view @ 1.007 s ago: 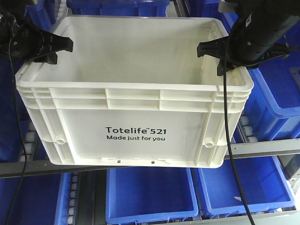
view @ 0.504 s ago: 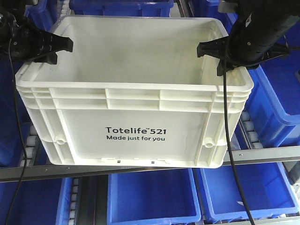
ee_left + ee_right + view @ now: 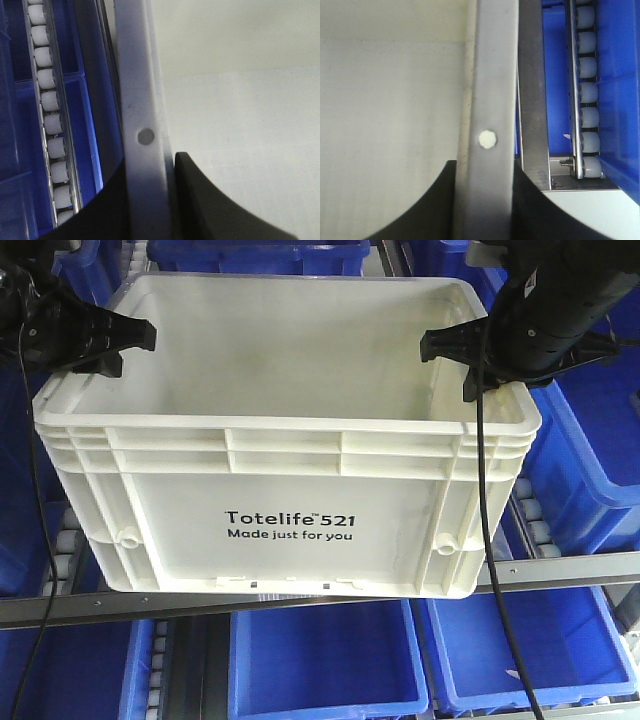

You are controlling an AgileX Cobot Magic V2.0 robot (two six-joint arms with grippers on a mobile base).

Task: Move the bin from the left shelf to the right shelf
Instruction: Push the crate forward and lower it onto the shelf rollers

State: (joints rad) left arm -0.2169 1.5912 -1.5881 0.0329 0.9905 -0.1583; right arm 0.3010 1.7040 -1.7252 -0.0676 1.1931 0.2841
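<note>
A white open bin (image 3: pixel 290 520) marked "Totelife 521" fills the middle of the front view, empty inside. My left gripper (image 3: pixel 125 345) is shut on its left rim. My right gripper (image 3: pixel 445 345) is shut on its right rim. In the left wrist view the black fingers (image 3: pixel 200 200) pinch the bin's left rim (image 3: pixel 135 100) from both sides. In the right wrist view my gripper (image 3: pixel 484 167) clamps the right rim (image 3: pixel 492 75) the same way. The bin hangs level in front of the shelf.
Blue bins (image 3: pixel 325 655) (image 3: pixel 530 650) sit on the lower shelf level, and another blue bin (image 3: pixel 590 440) is at the right. A metal shelf rail (image 3: pixel 560 568) runs behind the bin's bottom. Roller tracks (image 3: pixel 50 100) (image 3: pixel 587 100) flank the bin.
The bin and both grippers keep their place in view. The shelf rail and blue bins behind have shifted slightly downward in the front view.
</note>
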